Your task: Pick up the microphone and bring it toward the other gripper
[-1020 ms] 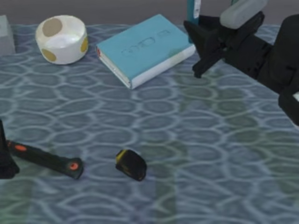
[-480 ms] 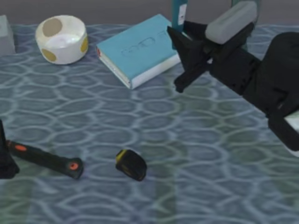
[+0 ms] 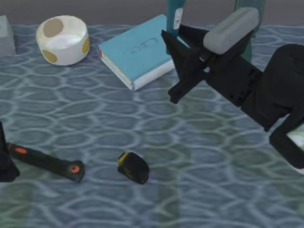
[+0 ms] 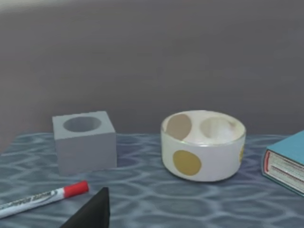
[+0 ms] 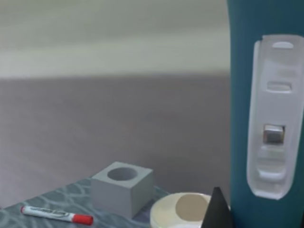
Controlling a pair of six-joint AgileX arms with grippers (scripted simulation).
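Holding the microphone (image 3: 174, 14) clamped upright in its fingers above the blue book's (image 3: 137, 50) right end, the right gripper (image 3: 176, 66) has finished the pickup; carrying it across to the left gripper (image 3: 5, 164), parked far left, fingers unreadable, remains

The microphone (image 3: 174, 14) stands upright in the right gripper (image 3: 176, 66), lifted above the far edge of the blue book; its teal handle (image 5: 259, 114) carries a long white switch panel (image 5: 273, 118). The left gripper (image 3: 5, 164), black, sits low at the table's left edge.
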